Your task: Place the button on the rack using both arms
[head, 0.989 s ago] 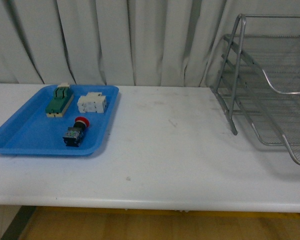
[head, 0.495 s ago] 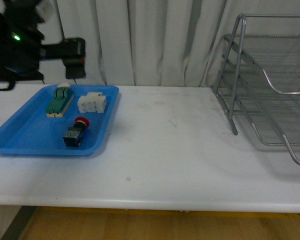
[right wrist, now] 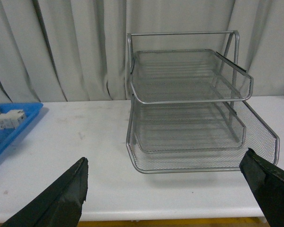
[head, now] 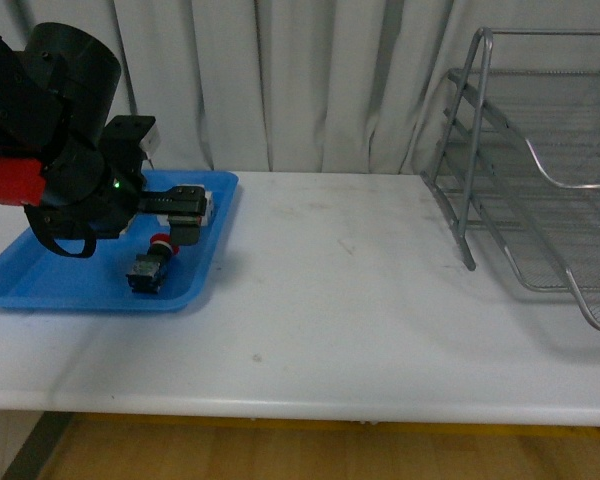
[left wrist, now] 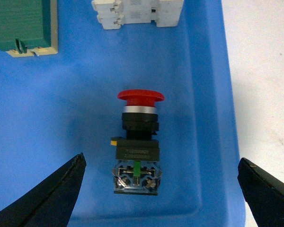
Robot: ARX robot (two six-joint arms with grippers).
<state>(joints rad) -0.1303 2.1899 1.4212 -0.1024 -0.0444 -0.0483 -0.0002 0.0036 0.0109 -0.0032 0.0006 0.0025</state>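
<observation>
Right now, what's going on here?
The left gripper hovers open over the button, which lies on its side in the blue tray, not gripped. A green switch block and a white block lie in the same tray. The right gripper is open too, holding nothing, and faces the rack on the table. The button is not yet on the rack.
</observation>
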